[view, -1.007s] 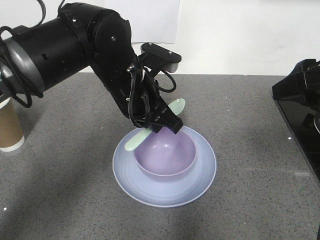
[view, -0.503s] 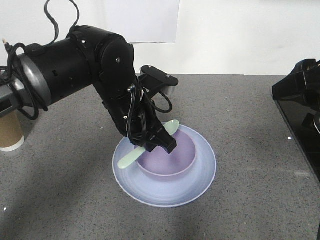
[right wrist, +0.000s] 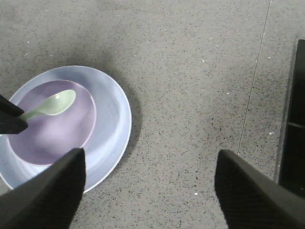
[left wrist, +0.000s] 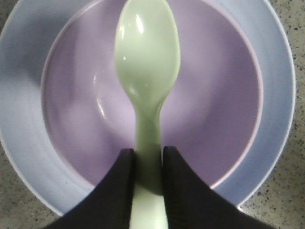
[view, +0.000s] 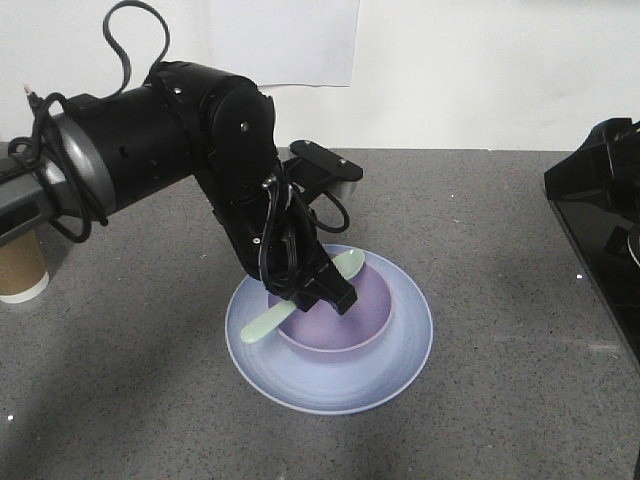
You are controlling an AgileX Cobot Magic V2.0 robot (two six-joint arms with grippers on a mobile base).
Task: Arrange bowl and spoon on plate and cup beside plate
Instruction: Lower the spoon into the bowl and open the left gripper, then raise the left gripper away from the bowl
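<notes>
Spoon (left wrist: pixel 147 71) handle pinched between left jaws, head over bowl (left wrist: pixel 214 95).

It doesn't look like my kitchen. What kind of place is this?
Probably a robot lab or test room, not a home kitchen: a black robot arm holds a plastic spoon over a bowl and plate on a grey speckled tabletop, before a plain white wall.

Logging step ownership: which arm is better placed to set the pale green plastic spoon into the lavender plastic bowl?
Left. The left gripper grips the spoon handle over the bowl; the right gripper hangs open over grey tabletop.
</notes>
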